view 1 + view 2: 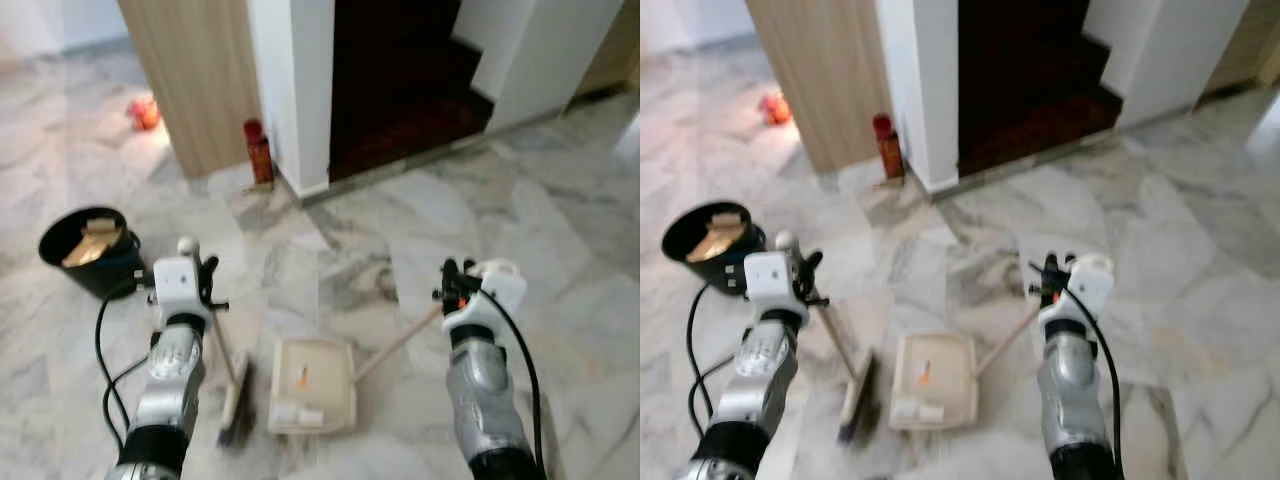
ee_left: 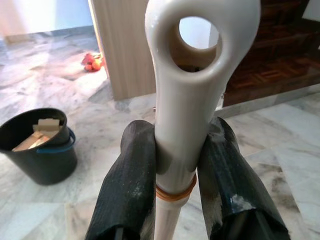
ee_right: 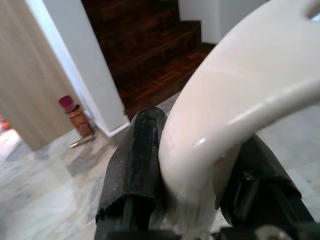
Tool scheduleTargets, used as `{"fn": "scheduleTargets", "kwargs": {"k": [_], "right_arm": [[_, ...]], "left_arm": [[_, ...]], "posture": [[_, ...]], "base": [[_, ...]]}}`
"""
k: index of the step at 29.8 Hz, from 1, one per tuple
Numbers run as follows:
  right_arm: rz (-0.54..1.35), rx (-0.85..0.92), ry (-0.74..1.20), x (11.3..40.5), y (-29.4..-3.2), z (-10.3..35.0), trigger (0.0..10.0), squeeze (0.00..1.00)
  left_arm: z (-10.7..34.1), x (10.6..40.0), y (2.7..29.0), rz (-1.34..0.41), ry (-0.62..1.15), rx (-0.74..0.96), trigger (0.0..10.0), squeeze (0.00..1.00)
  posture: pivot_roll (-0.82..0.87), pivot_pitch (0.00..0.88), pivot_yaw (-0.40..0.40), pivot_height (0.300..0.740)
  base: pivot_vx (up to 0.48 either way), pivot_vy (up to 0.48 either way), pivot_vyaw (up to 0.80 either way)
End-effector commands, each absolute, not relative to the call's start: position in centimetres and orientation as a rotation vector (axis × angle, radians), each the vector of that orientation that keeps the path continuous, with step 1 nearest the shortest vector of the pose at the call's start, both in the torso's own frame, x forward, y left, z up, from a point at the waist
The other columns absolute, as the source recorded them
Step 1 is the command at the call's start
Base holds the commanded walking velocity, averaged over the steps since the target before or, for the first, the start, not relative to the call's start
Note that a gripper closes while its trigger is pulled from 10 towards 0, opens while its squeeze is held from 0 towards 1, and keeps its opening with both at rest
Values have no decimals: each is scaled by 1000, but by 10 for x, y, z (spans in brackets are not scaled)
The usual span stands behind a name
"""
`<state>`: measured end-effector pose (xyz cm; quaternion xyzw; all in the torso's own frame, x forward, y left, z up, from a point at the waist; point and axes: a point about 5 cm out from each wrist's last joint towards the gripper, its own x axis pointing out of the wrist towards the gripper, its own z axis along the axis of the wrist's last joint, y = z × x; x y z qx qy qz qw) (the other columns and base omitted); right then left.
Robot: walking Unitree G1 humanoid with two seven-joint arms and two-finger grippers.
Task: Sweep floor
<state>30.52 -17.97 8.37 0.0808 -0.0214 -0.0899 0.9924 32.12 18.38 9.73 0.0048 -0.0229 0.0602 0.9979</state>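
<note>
The left gripper has its jaws pinching the cream handle of the broom, just below the hanging loop at its top end; the brush head rests on the marble floor, near the robot and just left of the dustpan. The right gripper has its jaws pressed onto the white looped end of the dustpan handle, which slants up to the right from the pan. The dustpan lies flat on the floor between the two arms, with a small orange scrap and some pale bits already on it. A black bucket holding cardboard scraps stands further off on the left, and a red bottle sits far back by the white pillar.

The step in hand looks like gathering debris into the pan. Next, the broom would need a short stroke to the right toward the pan's lip while the right arm holds the pan steady against the floor; after that the load probably belongs in the bucket.
</note>
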Motion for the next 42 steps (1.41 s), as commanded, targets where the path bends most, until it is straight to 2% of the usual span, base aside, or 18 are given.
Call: {"fn": "scheduleTargets", "kwargs": {"k": [1,10,16,25,32,42], "right_arm": [[-163,159,-95,309,-175,96,10000,0],[-149,155,-96,310,-173,96,10000,0],[-148,158,-96,309,-172,96,10000,0],[-142,162,-90,309,-172,94,10000,0],[-138,156,-91,309,-171,94,10000,0],[-138,161,-87,309,-171,93,10000,0]], "left_arm": [[102,321,189,132,-66,9,10000,0],[102,321,190,136,-65,13,10000,0],[102,321,190,135,-64,13,10000,0],[103,321,190,139,-66,15,10000,0],[104,321,190,134,-74,25,10000,0],[105,321,190,135,-81,32,10000,0]], "posture": [[-84,63,13,740],[-80,66,14,740],[-80,69,14,740],[-79,73,13,740],[-77,75,13,740],[-77,76,14,740]], "base": [[0,300,0],[0,297,0],[0,298,685],[0,293,0],[0,0,0],[0,0,469]]}}
